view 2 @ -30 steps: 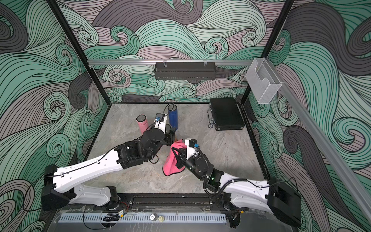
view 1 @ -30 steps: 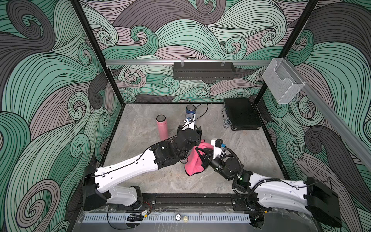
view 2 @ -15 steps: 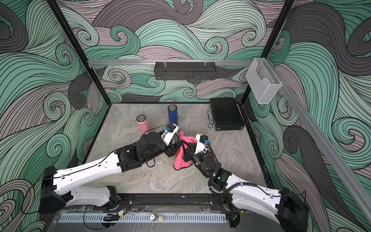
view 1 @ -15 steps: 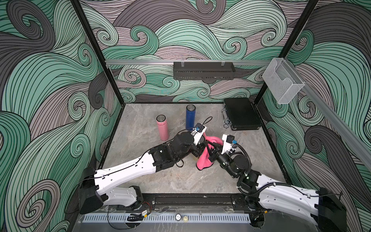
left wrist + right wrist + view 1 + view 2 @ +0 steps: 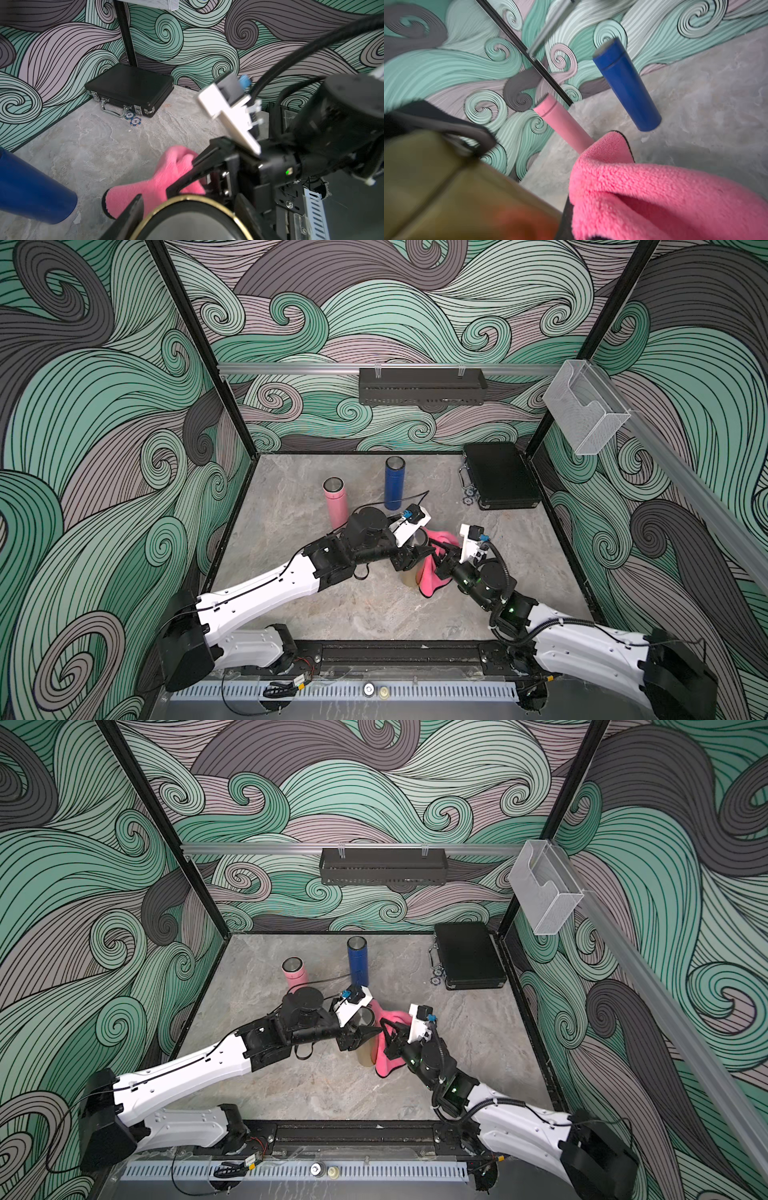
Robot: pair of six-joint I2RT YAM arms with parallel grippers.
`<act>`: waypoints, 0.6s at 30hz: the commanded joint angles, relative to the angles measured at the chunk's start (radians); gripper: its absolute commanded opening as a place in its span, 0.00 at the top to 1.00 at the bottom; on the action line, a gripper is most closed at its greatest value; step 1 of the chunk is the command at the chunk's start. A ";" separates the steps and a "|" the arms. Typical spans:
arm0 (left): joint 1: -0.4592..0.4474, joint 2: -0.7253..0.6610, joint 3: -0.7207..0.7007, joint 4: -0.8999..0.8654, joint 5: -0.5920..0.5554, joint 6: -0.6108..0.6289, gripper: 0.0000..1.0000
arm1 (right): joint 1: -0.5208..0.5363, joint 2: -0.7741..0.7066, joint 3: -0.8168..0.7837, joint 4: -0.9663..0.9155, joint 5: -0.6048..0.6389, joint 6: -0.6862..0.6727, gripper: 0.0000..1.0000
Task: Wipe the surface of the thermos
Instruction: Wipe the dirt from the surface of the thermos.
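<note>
both top views look steeply down from high at the front, taking in the whole surface (image 5: 291, 497) and back wall (image 5: 415, 323). the left wrist view sits close, facing the black case (image 5: 128, 89). the right wrist view, blurred nearby, seems to face the blue thermos (image 5: 627, 83); both wrist views share the pink cloth (image 5: 149, 187).

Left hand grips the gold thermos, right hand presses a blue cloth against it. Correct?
No: the cloth is pink, not blue, as the right wrist view shows. The left hand grips the gold thermos; the right hand presses the cloth against it.
</note>
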 commanded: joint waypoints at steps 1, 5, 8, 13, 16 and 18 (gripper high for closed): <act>0.036 -0.019 -0.057 0.140 0.210 0.090 1.00 | -0.038 -0.080 0.026 -0.058 -0.062 0.007 1.00; 0.035 -0.015 -0.112 0.223 0.347 0.216 1.00 | -0.054 -0.074 0.012 -0.039 -0.115 0.026 1.00; 0.035 -0.012 -0.094 0.216 0.374 0.234 1.00 | -0.053 -0.008 -0.005 0.030 -0.156 0.037 1.00; 0.035 0.001 -0.050 0.151 0.450 0.346 1.00 | -0.054 0.160 -0.014 0.126 -0.225 0.062 1.00; 0.035 0.012 -0.037 0.117 0.522 0.432 1.00 | -0.053 0.240 -0.022 0.161 -0.237 0.073 1.00; 0.035 0.028 -0.028 0.110 0.571 0.463 1.00 | -0.053 0.265 -0.016 0.183 -0.258 0.071 1.00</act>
